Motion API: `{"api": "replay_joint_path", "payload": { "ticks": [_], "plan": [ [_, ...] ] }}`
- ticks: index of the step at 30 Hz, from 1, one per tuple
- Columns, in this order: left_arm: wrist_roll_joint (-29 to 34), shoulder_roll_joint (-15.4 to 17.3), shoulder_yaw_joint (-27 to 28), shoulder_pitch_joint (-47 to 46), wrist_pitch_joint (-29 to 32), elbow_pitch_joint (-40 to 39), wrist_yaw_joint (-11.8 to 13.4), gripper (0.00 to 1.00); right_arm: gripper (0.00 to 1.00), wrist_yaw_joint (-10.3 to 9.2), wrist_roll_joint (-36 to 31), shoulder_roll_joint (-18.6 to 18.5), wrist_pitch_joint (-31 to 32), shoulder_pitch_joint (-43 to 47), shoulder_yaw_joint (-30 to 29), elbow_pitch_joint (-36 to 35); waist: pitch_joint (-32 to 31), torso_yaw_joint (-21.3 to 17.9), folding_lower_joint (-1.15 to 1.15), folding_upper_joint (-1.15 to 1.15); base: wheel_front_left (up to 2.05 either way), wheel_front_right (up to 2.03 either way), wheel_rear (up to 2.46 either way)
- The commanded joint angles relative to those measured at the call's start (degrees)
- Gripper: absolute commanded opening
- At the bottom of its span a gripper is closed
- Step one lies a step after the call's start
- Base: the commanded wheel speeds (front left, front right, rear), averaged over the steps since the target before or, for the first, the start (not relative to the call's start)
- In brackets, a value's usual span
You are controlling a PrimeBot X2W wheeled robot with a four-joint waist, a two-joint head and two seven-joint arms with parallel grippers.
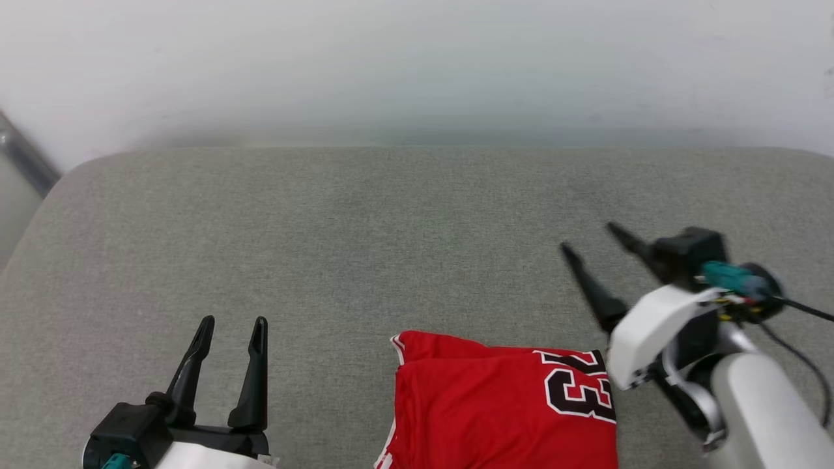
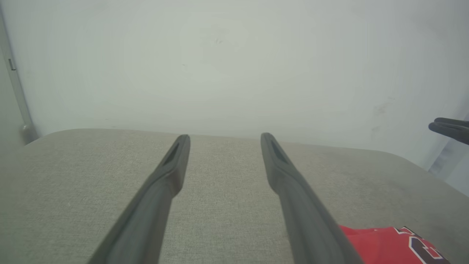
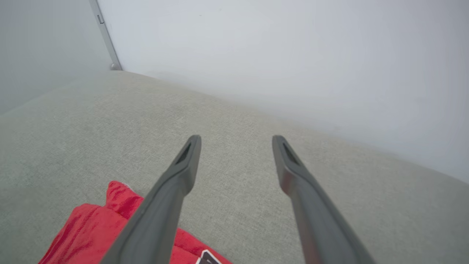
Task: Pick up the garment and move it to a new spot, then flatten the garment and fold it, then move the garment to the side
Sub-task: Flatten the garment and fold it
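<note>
The red garment (image 1: 495, 404) lies folded into a compact rectangle on the grey cushion (image 1: 365, 234), near its front edge right of centre, with the black number 23 showing at its right end. It also appears as the garment (image 2: 395, 245) and the garment (image 3: 95, 234) in the wrist views. My left gripper (image 1: 233, 322) stands open well to its left, holding nothing. Raised above the garment's right end, my right gripper (image 1: 589, 238) is open and empty too. Each wrist view shows its own spread fingers, left gripper (image 2: 225, 136) and right gripper (image 3: 236, 137).
A pale wall (image 1: 417, 65) runs close behind the cushion's far edge. A grey metal post (image 1: 23, 156) stands at the far left corner. The right gripper's fingers (image 2: 449, 128) show at the right edge of the left wrist view.
</note>
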Motion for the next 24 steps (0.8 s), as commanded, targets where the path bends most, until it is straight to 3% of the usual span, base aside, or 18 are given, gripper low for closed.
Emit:
{"api": "replay_joint_path", "payload": {
  "ticks": [1, 3, 9, 17, 24],
  "plan": [
    [-0.1, -0.1, 0.2, -0.5, -0.1, -0.1, 0.0, 1.00, 1.00, -0.02, -1.2, -1.3, -2.2, 0.8, -1.6, -1.2, 0.1, -0.7, 0.00, 0.00, 0.00, 0.00, 0.00],
    [0.0, 0.1, 0.1, -0.6, -0.1, 0.0, 0.0, 1.00, 1.00, -0.02, -2.6, -3.4, -5.6, 2.3, -4.4, -2.8, 0.1, -1.1, 0.00, 0.00, 0.00, 0.00, 0.00],
    [-0.4, -0.1, 0.7, -0.6, -0.1, 0.2, 0.0, 1.00, 1.00, -0.03, -3.5, -5.5, -14.6, 9.8, -11.9, -7.1, 0.3, -2.2, 0.00, 0.00, 0.00, 0.00, 0.00],
    [0.0, 0.3, 0.7, -0.1, -0.1, 0.1, 0.0, 1.00, 1.00, -0.03, -5.4, -2.1, -21.5, 18.6, -16.2, -14.0, 0.6, -2.6, 0.00, 0.00, 0.00, 0.00, 0.00],
    [0.9, -0.2, 0.2, 0.3, -0.1, 0.1, 0.0, 1.00, 1.00, -0.03, -8.3, 3.8, -24.4, 22.4, -17.5, -14.1, 1.0, -2.4, 0.00, 0.00, 0.00, 0.00, 0.00]
  ]
}}
